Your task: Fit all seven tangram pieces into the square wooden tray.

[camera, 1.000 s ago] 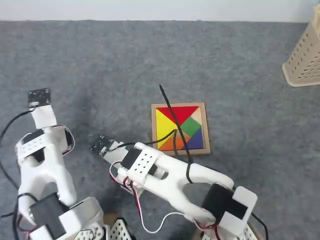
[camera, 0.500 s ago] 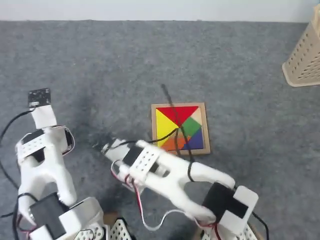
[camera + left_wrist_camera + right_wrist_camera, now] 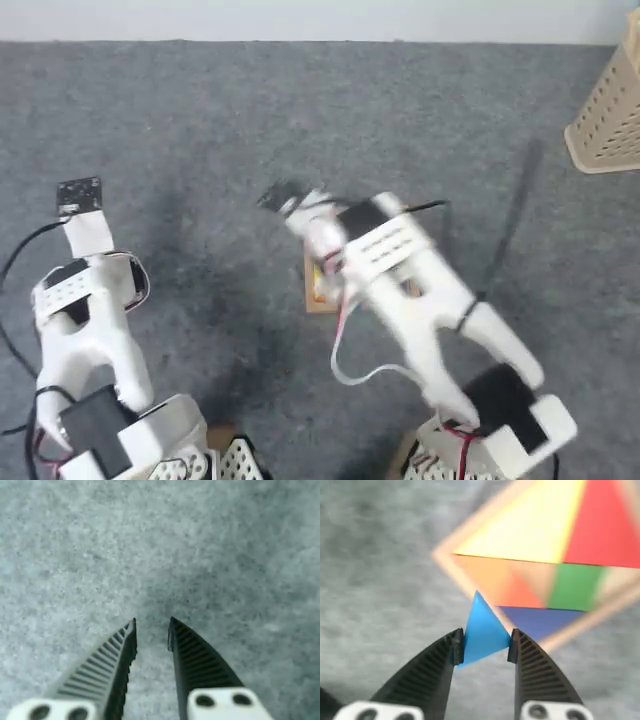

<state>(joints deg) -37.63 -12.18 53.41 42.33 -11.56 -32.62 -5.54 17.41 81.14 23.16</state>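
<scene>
we watched our right arm swing far and rightward. its gripper [image 3: 283, 200], pinching the blue triangle [image 3: 482, 640], was left of the wooden tray [image 3: 313, 300] and now hangs by its near edge, with the arm covering most of the tray.

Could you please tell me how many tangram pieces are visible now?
6: yellow, red, orange, green and dark blue lie in the tray; a light blue triangle is held in the right gripper. Blur may hide another.
</scene>
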